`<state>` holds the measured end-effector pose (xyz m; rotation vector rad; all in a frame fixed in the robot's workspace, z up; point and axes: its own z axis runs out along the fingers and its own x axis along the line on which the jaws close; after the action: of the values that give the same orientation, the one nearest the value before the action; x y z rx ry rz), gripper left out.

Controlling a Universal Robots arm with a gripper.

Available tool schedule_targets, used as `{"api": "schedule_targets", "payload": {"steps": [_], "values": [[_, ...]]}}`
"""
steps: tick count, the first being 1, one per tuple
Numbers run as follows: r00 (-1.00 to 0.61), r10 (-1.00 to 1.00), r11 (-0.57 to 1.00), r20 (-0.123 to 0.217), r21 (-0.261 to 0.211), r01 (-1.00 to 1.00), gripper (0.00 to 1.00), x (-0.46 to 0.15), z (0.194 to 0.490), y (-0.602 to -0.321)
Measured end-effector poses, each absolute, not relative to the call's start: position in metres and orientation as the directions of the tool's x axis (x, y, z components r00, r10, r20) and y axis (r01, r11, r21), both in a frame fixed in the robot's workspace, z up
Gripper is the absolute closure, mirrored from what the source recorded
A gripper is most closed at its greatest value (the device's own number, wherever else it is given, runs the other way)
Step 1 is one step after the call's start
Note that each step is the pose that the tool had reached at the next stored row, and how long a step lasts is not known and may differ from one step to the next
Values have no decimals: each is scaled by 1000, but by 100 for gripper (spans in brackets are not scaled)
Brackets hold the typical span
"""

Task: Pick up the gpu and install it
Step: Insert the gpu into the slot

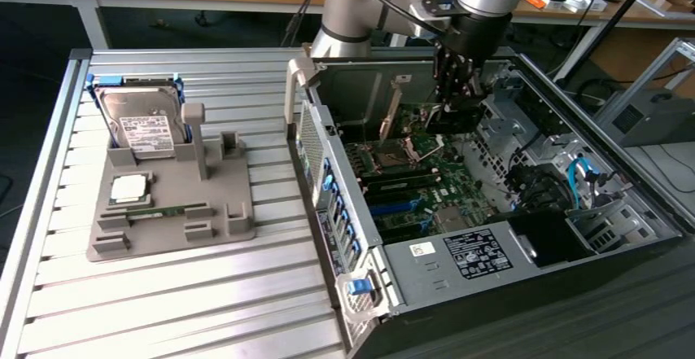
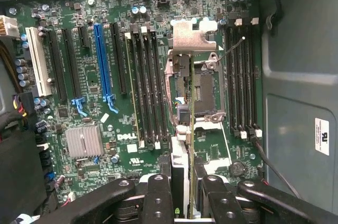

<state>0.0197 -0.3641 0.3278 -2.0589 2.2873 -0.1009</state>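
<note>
Pretty even overhead light, with soft glare streaks on the ribbed metal table [image 1: 195, 278]. Inside the computer case [image 1: 608, 212] it gets murky, and the wrist view looks dim and slightly soft at the corners.

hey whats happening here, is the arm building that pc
The robot arm's gripper is down inside the open black computer case, holding a thin green memory stick edge-on above the green motherboard. The stick hangs over the board, not yet in a slot. On the grey parts holder outside the case sit a silver hard drive and a narrow green memory stick.
</note>
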Motion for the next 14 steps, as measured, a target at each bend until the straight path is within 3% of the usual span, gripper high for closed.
{"api": "schedule_targets", "payload": {"steps": [14], "values": [[-58, -998, 58, -3, -90, -994, 73, 20, 328, -365]]}}
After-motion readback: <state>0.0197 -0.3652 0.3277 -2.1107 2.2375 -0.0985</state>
